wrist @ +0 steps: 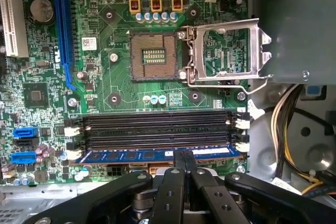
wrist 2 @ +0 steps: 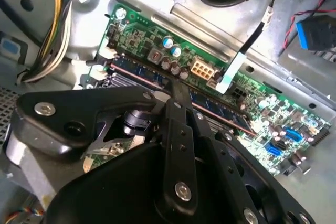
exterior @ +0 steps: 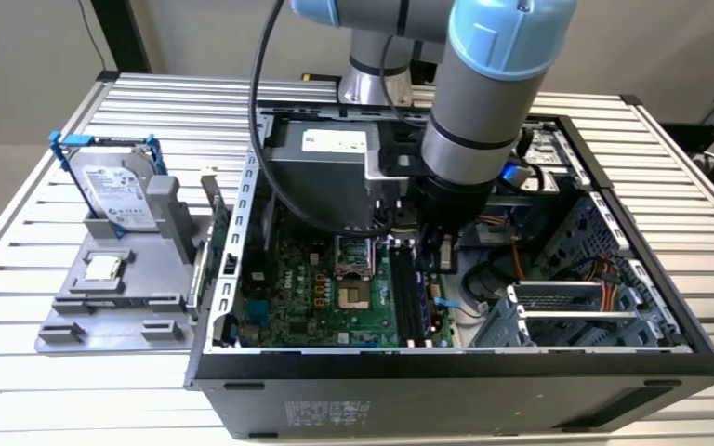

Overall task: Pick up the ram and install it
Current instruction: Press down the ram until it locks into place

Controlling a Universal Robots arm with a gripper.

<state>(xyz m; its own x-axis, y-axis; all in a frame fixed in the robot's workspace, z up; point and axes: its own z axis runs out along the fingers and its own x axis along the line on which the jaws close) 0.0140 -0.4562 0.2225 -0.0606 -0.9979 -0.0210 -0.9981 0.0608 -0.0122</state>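
The ram (wrist: 131, 156) is a long dark-blue stick standing on edge in the outermost of the black memory slots (wrist: 157, 128) on the green motherboard (wrist: 105, 87). In the second wrist view the ram (wrist 2: 142, 73) runs along the board's edge. My gripper (wrist: 184, 156) is shut on the ram near its middle, the two black fingers pressed together over its top edge. The gripper (wrist 2: 177, 88) reaches straight down to the stick. In the exterior view the gripper (exterior: 439, 263) is deep inside the open computer case (exterior: 456, 372), over the slots.
The open processor socket (wrist: 153, 56) with its raised metal frame (wrist: 226, 51) lies beside the slots. Cables (wrist: 286, 124) and a grey power supply (exterior: 332, 153) crowd the case. Outside, a grey fixture (exterior: 122, 307) holds a hard drive (exterior: 115, 186) and a small chip (exterior: 105, 268).
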